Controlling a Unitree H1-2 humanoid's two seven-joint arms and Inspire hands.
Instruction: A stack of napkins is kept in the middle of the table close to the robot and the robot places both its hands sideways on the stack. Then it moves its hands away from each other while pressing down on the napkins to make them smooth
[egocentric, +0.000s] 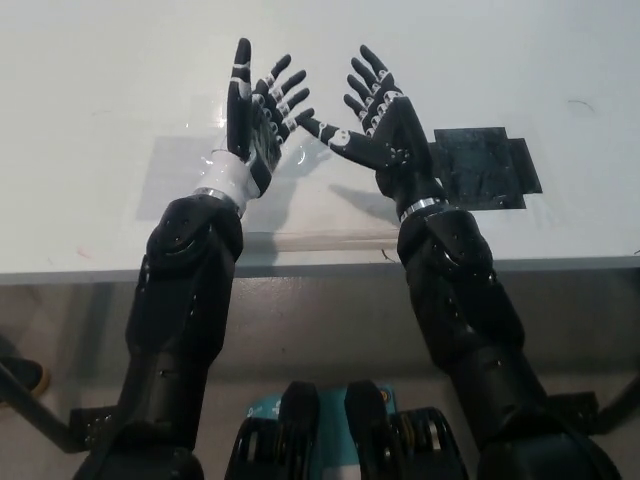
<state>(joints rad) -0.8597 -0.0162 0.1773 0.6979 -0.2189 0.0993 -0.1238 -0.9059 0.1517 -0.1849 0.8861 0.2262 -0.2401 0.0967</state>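
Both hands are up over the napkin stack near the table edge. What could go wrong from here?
1. The left hand and right hand sit very close, fingers spread and nearly touching; they could collide on the way down.
2. The napkins lie close to the table edge, so a sideways press may drag them off.
3. The black patch lies just to the right; the outward sweep may snag it.
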